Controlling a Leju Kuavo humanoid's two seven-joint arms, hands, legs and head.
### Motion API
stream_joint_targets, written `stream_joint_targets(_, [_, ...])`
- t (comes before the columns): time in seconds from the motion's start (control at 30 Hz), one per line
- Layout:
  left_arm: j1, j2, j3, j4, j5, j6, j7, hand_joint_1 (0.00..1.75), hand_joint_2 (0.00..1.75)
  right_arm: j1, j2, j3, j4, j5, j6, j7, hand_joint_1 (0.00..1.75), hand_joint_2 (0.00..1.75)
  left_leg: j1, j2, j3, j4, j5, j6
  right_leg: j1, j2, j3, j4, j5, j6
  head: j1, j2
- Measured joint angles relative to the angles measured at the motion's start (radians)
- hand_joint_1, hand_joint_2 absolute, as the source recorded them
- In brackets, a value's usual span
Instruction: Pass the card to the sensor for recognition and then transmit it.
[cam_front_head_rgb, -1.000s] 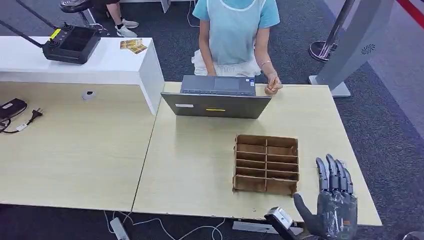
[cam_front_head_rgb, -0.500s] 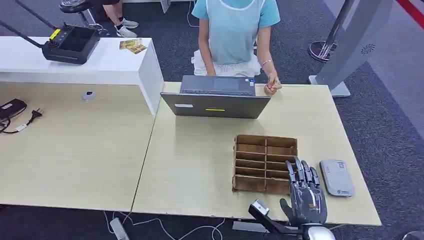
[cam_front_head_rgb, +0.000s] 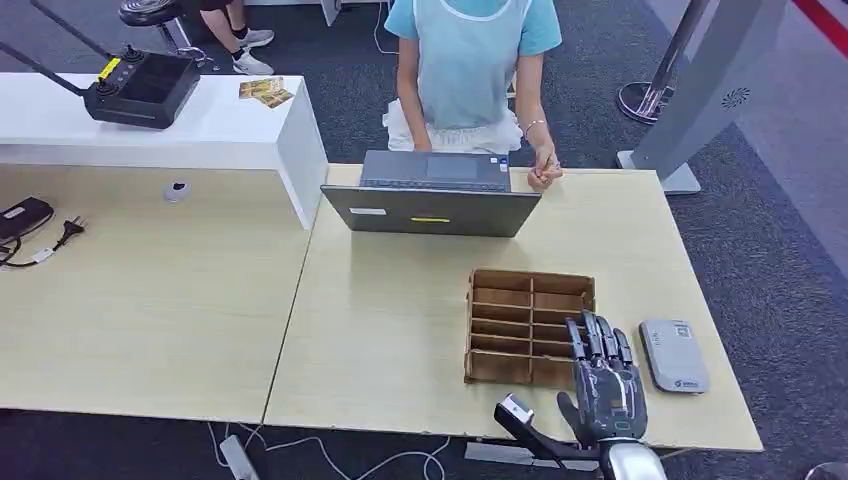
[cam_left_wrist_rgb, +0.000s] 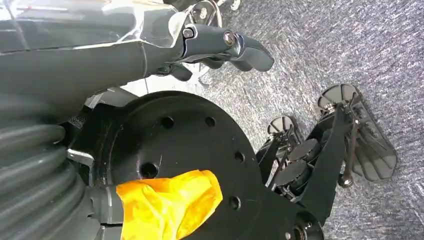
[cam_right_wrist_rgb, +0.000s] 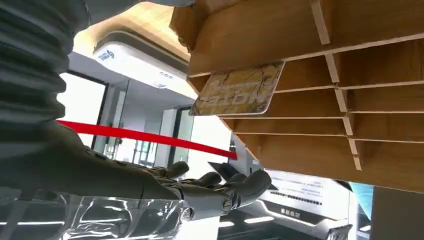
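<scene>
A pale wood-grain table is seen from the head view, with a second like it joined at its left edge and a white raised counter along the far left. A grey laptop is stood open at the far edge, a person in a light blue top being seated behind it. Near the front right corner a brown slotted rack of thin board is laid, divided into long narrow compartments. A small rounded grey sensor is set just beside the rack's right side, close to the right edge. The right hand, dark and metallic, is held over the rack's front right corner with its fingers straight, close together and holding nothing. In the right wrist view a mottled gold card is seen lodged in one compartment of the rack, one rounded end protruding past the divider. Compared with half a second ago, the right hand has been shifted slightly toward the rack, the sensor lying as before. The left hand is shown above grey carpet, fingers loosely curled on nothing.
</scene>
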Motion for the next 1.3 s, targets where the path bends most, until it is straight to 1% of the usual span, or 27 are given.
stream_joint_targets(0.03, [0.0, 0.0, 0.0, 0.0, 0.0, -0.001, 0.0, 0.0, 1.75, -0.002, 0.0, 0.001, 0.002, 0.0, -0.002, -0.002, 0.17, 1.75, 0.0, 0.0, 0.0, 0.0, 0.0, 0.0, 0.0, 0.0, 0.0, 0.0, 0.0, 0.0, 0.0, 0.0])
stream_joint_targets(0.07, [0.0, 0.0, 0.0, 0.0, 0.0, -0.001, 0.001, 0.0, 1.75, -0.005, 0.0, 0.002, 0.003, 0.0, -0.005, -0.005, 0.44, 1.75, 0.0, 0.0, 0.0, 0.0, 0.0, 0.0, 0.0, 0.0, 0.0, 0.0, 0.0, 0.0, 0.0, 0.0])
stream_joint_targets(0.1, [0.0, 0.0, 0.0, 0.0, 0.002, -0.002, 0.001, 0.0, 1.75, -0.01, 0.002, 0.002, 0.005, 0.0, -0.013, -0.01, 1.29, 1.75, 0.0, 0.0, 0.0, 0.0, 0.0, 0.0, 0.0, 0.0, 0.0, 0.0, 0.0, 0.0, 0.0, 0.0])
stream_joint_targets(0.13, [0.0, 0.0, 0.0, 0.0, 0.003, -0.002, 0.001, 0.0, 1.75, -0.011, 0.004, 0.002, 0.005, 0.001, -0.022, -0.015, 1.59, 1.75, 0.0, 0.0, 0.0, 0.0, 0.0, 0.0, 0.0, 0.0, 0.0, 0.0, 0.0, 0.0, 0.0, 0.0])
stream_joint_targets(0.17, [0.0, 0.0, 0.0, 0.0, 0.005, -0.002, 0.001, 0.0, 1.75, -0.012, 0.007, 0.0, 0.005, 0.001, -0.03, -0.022, 1.69, 1.75, 0.0, 0.0, 0.0, 0.0, 0.0, 0.0, 0.0, 0.0, 0.0, 0.0, 0.0, 0.0, 0.0, 0.0])
stream_joint_targets(0.2, [0.0, 0.0, 0.0, 0.0, 0.008, -0.002, 0.001, 0.0, 1.75, -0.013, 0.011, -0.002, 0.005, 0.002, -0.034, -0.027, 1.69, 1.75, 0.0, 0.0, 0.0, 0.0, 0.0, 0.0, 0.0, 0.0, 0.0, 0.0, 0.0, 0.0, 0.0, 0.0])
stream_joint_targets(0.27, [0.0, 0.0, 0.0, 0.0, 0.012, -0.002, 0.001, 0.0, 1.75, -0.013, 0.017, -0.005, 0.006, 0.002, -0.035, -0.03, 1.75, 1.75, 0.0, 0.0, 0.0, 0.0, 0.0, 0.0, 0.0, 0.0, 0.0, 0.0, 0.0, 0.0, 0.0, 0.0])
stream_joint_targets(0.3, [0.0, 0.0, 0.0, 0.0, 0.014, -0.002, 0.001, 0.0, 1.75, -0.014, 0.019, -0.005, 0.006, 0.001, -0.035, -0.031, 1.71, 1.75, 0.0, 0.0, 0.0, 0.0, 0.0, 0.0, 0.0, 0.0, 0.0, 0.0, 0.0, 0.0, 0.0, 0.0])
stream_joint_targets(0.33, [0.0, 0.0, 0.0, 0.0, 0.016, -0.003, 0.001, 0.0, 1.75, -0.014, 0.022, -0.006, 0.006, 0.001, -0.035, -0.033, 1.71, 1.75, 0.0, 0.0, 0.0, 0.0, 0.0, 0.0, 0.0, 0.0, 0.0, 0.0, 0.0, 0.0, 0.0, 0.0])
stream_joint_targets(0.4, [0.0, 0.0, 0.0, 0.0, 0.018, -0.004, 0.001, 0.0, 1.75, -0.014, 0.027, -0.008, 0.006, 0.001, -0.036, -0.038, 1.52, 1.75, 0.0, 0.0, 0.0, 0.0, 0.0, 0.0, 0.0, 0.0, 0.0, 0.0, 0.0, 0.0, 0.0, 0.0])
stream_joint_targets(0.5, [0.0, 0.0, 0.0, 0.0, 0.017, -0.005, -0.002, 0.0, 1.75, -0.014, 0.033, -0.011, 0.006, 0.0, -0.037, -0.04, 1.54, 1.75, 0.0, 0.0, 0.0, 0.0, 0.0, 0.0, 0.0, 0.0, 0.0, 0.0, 0.0, 0.0, 0.0, 0.0])
stream_joint_targets(0.53, [0.0, 0.0, 0.0, 0.0, 0.016, -0.006, -0.005, 0.0, 1.75, -0.014, 0.035, -0.013, 0.006, 0.0, -0.038, -0.04, 1.57, 1.75, 0.0, 0.0, 0.0, 0.0, 0.0, 0.0, 0.0, 0.0, 0.0, 0.0, 0.0, 0.0, 0.0, 0.0])
stream_joint_targets(0.57, [0.0, 0.0, 0.0, 0.0, 0.016, -0.008, -0.007, 0.0, 1.75, -0.014, 0.037, -0.013, 0.006, 0.0, -0.04, -0.04, 1.52, 1.75, 0.0, 0.0, 0.0, 0.0, 0.0, 0.0, 0.0, 0.0, 0.0, 0.0, 0.0, 0.0, 0.0, 0.0])
stream_joint_targets(0.7, [0.0, 0.0, 0.0, 0.0, 0.012, -0.011, -0.011, 0.0, 1.75, -0.017, 0.048, -0.017, 0.006, 0.001, -0.046, -0.042, 1.45, 1.75, 0.0, 0.0, 0.0, 0.0, 0.0, 0.0, 0.0, 0.0, 0.0, 0.0, 0.0, 0.0, 0.0, 0.0])
stream_joint_targets(0.77, [0.0, 0.0, 0.0, 0.0, 0.012, -0.012, -0.012, 0.0, 1.75, -0.018, 0.053, -0.019, 0.006, 0.002, -0.046, -0.043, 1.54, 1.75, 0.0, 0.0, 0.0, 0.0, 0.0, 0.0, 0.0, 0.0, 0.0, 0.0, 0.0, 0.0, 0.0, 0.0])
stream_joint_targets(0.87, [0.0, 0.0, 0.0, 0.0, 0.012, -0.012, -0.013, 0.0, 1.75, -0.018, 0.057, -0.02, 0.006, 0.002, -0.046, -0.043, 1.61, 1.75, 0.0, 0.0, 0.0, 0.0, 0.0, 0.0, 0.0, 0.0, 0.0, 0.0, 0.0, 0.0, 0.0, 0.0])
stream_joint_targets(0.9, [0.0, 0.0, 0.0, 0.0, 0.013, -0.012, -0.014, 0.0, 1.75, -0.018, 0.058, -0.021, 0.006, 0.003, -0.046, -0.043, 1.66, 1.75, 0.0, 0.0, 0.0, 0.0, 0.0, 0.0, 0.0, 0.0, 0.0, 0.0, 0.0, 0.0, 0.0, 0.0])
stream_joint_targets(1.0, [0.0, 0.0, 0.0, 0.0, 0.015, -0.012, -0.018, 0.0, 1.75, -0.018, 0.06, -0.021, 0.006, 0.003, -0.047, -0.044, 1.69, 1.75, 0.0, 0.0, 0.0, 0.0, 0.0, 0.0, 0.0, 0.0, 0.0, 0.0, 0.0, 0.0, 0.0, 0.0])
stream_joint_targets(1.03, [0.0, 0.0, 0.0, 0.0, 0.015, -0.011, -0.018, 0.0, 1.75, -0.018, 0.061, -0.021, 0.006, 0.003, -0.048, -0.045, 1.75, 1.75, 0.0, 0.0, 0.0, 0.0, 0.0, 0.0, 0.0, 0.0, 0.0, 0.0, 0.0, 0.0, 0.0, 0.0])
stream_joint_targets(1.13, [0.0, 0.0, 0.0, 0.0, 0.018, -0.011, -0.021, 0.0, 1.75, -0.017, 0.064, -0.024, 0.006, -0.015, -0.059, -0.055, 1.75, 1.75, 0.0, 0.0, 0.0, 0.0, 0.0, 0.0, 0.0, 0.0, 0.0, 0.0, 0.0, 0.0, 0.0, 0.0])
stream_joint_targets(1.23, [0.0, 0.0, 0.0, 0.0, 0.022, -0.011, -0.027, 0.0, 1.75, -0.015, 0.067, -0.036, -0.003, -0.081, -0.082, -0.096, 1.75, 1.75, 0.0, 0.0, 0.0, 0.0, 0.0, 0.0, 0.0, 0.0, 0.0, 0.0, 0.0, 0.0, 0.0, 0.0])
stream_joint_targets(1.3, [0.0, 0.0, 0.0, 0.0, 0.034, -0.011, -0.032, 0.0, 1.75, -0.015, 0.069, -0.042, -0.015, -0.168, -0.097, -0.156, 1.75, 1.75, 0.0, 0.0, 0.0, 0.0, 0.0, 0.0, 0.0, 0.0, 0.0, 0.0, 0.0, 0.0, 0.0, 0.0])
